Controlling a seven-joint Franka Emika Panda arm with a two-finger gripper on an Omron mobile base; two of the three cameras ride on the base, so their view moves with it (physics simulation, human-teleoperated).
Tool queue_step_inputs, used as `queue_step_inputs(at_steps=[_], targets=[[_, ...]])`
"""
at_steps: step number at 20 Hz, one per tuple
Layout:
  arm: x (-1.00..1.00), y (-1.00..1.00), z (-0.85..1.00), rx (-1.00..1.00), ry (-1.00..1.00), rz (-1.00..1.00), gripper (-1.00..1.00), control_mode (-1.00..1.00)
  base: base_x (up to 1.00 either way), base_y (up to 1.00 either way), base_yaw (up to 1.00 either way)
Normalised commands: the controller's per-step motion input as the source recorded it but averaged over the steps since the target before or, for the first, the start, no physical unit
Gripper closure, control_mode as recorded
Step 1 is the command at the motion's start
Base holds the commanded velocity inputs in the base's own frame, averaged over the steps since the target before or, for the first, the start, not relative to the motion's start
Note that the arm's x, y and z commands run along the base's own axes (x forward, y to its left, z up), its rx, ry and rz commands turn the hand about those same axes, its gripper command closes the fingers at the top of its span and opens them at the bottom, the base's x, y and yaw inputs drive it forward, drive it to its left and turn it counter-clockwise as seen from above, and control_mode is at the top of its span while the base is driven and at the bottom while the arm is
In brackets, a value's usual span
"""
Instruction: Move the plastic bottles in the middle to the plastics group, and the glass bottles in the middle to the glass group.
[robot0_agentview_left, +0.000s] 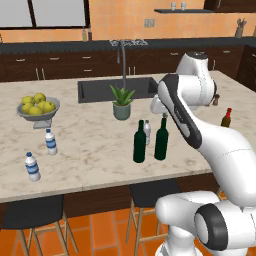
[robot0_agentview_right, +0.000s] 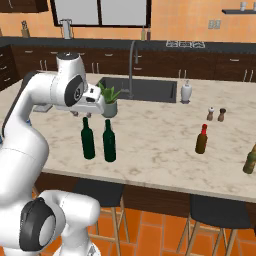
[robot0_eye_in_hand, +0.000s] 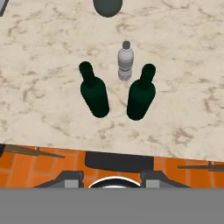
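Even, shadowless, slightly soft rendering

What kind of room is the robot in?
It looks like a home kitchen. There is a marble island counter with a sink and tap, stools tucked under it, a bowl of lemons, and dark cabinets along the orange back wall.

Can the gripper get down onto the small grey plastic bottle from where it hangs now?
Probably yes: the grey bottle stands upright behind the two green wine bottles, apart from both, its cap clear from above, though those taller necks crowd it.
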Motion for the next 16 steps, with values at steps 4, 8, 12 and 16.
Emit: queue_step_inputs(at_steps=[4, 8, 12, 16], targets=[[-0.05, 0.23, -0.21, 0.03, 0.00, -0.04, -1.00, -1.00, 0.00, 0.00, 0.00], [0.05, 0.62, -0.26, 0.11, 0.00, -0.15, -1.00, -1.00, 0.00, 0.00, 0.00], [0.45, 0.48, -0.23, 0.03, 0.05, -0.06, -1.00, -1.00, 0.00, 0.00, 0.00], [0.64, 0.22, -0.13, 0.00, 0.16, -0.01, -1.00, -1.00, 0.00, 0.00, 0.00]])
